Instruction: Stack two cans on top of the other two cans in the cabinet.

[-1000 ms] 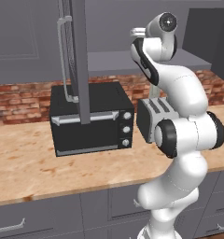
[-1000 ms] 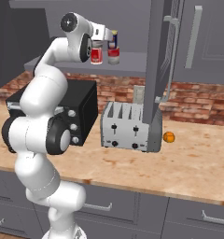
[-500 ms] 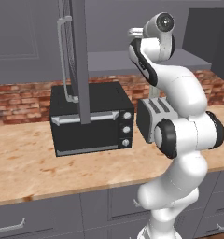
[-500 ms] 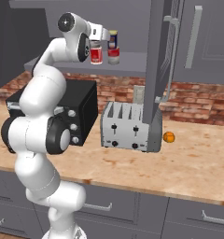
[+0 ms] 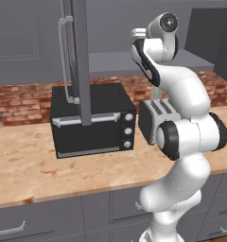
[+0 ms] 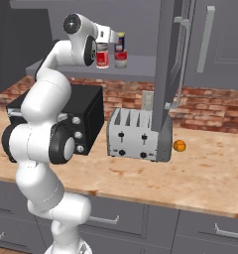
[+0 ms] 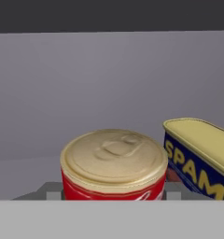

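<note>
We judge one stack done, the blue can (image 6: 120,41) sitting on a red one beside our pincer (image 6: 103,49), which appears closed on a red can (image 7: 113,164).

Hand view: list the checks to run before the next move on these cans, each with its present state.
1. Cabinet door open, shelf reachable: ok.
2. Dark-blue can stacked on the far red can: ok.
3. Near red can centred ahead of the hand: ok.
4. Gap between near red can and dark-blue can: ok, they stand apart.
5. Jaws closed on near red can: cannot tell.
6. Another can beneath near red can: cannot tell.
</note>
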You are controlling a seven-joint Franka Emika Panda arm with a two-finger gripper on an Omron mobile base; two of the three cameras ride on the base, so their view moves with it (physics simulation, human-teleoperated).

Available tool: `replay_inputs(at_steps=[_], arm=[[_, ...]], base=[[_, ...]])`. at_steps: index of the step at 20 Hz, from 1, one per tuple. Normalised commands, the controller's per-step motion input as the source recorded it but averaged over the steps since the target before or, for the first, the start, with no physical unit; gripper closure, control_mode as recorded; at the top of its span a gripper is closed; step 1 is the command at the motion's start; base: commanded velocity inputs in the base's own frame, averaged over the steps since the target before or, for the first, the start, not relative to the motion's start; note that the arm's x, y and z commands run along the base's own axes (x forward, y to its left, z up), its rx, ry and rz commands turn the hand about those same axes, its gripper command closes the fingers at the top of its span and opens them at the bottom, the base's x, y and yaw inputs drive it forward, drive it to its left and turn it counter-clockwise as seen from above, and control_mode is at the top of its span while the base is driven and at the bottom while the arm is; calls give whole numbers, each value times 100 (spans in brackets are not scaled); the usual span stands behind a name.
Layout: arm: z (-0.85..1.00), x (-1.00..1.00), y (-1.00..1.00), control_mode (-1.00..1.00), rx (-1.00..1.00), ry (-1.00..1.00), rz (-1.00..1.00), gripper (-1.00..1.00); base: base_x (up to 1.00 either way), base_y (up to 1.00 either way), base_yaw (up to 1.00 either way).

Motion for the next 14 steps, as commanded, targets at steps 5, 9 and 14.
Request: replay_inputs(at_steps=[5, 9, 14], arm=[[0, 0, 0, -100, 0, 0, 0, 100], [0, 0, 0, -100, 0, 0, 0, 100], [0, 0, 0, -100, 0, 0, 0, 100]], base=[[0, 0, 0], [0, 0, 0], [0, 0, 0]])
